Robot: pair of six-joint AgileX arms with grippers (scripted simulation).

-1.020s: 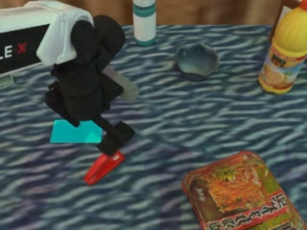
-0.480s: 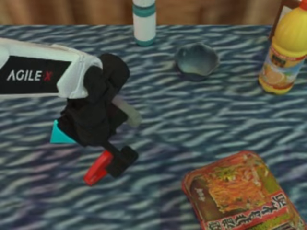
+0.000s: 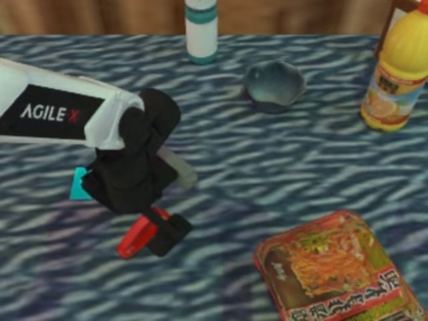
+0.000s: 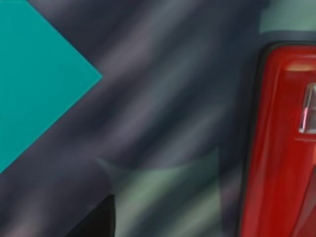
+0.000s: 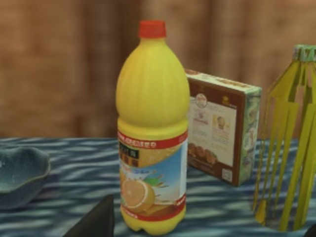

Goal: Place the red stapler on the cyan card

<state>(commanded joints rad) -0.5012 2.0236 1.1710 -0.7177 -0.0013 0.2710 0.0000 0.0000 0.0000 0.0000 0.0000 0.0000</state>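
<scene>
Left claw (image 3: 159,231): low over the red stapler (image 3: 137,237), dark fingers at the stapler's upper end; grip or gap impossible to tell from either view.
Red stapler: flat on the desk (image 3: 267,174), lying slantwise, just below the cyan card (image 3: 79,185) and apart from it; in the left wrist view, red body (image 4: 284,148) at one edge, card corner (image 4: 34,79) across bare cloth.
Cyan card: mostly hidden under the left arm, one corner showing.
Progress: early; pickup apparently in hand, lift and short carry onto the card not yet done.
Right claw: parked off to the right, facing an orange juice bottle (image 5: 150,133); not seen from above.
</scene>
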